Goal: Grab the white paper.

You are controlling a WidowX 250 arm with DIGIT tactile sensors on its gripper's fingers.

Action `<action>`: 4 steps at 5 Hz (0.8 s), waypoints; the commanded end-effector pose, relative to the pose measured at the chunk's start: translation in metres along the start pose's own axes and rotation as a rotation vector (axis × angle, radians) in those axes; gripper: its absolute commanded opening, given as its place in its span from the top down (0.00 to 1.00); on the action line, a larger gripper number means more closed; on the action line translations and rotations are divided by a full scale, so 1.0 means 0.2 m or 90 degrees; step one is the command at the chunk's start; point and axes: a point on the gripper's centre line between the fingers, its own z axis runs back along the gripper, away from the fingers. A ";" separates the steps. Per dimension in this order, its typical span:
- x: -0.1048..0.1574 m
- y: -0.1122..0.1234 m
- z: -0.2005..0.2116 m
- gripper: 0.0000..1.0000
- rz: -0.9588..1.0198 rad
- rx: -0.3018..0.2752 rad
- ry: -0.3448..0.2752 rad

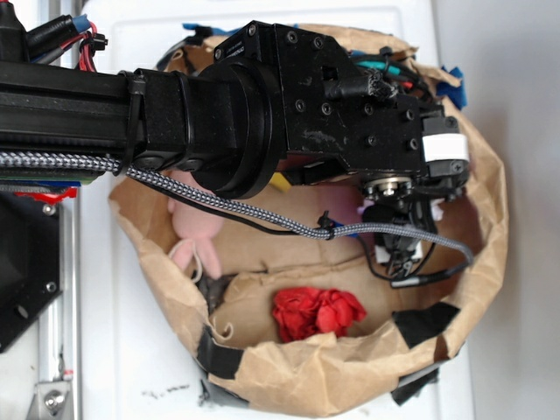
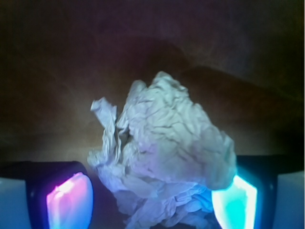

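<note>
Straddling white paper with tool fingers spread apart; risks pinching only a loose fold, then slipping.

Arm reaching rightward, gripper pads spread apart

Black WidowX arm showing matte boxy links dotted with small screws; a braided grey-white cable running along it, red and blue wires at its base, white label near the gripper, whose pads are glowing pink and cyan.
</note>
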 end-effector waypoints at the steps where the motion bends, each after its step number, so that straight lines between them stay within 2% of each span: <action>1: -0.04 0.04 0.02 0.32 -0.033 0.034 0.012; 2: -0.08 0.06 0.00 1.00 -0.023 0.043 0.016; 4: -0.10 0.08 0.00 1.00 -0.013 0.041 0.018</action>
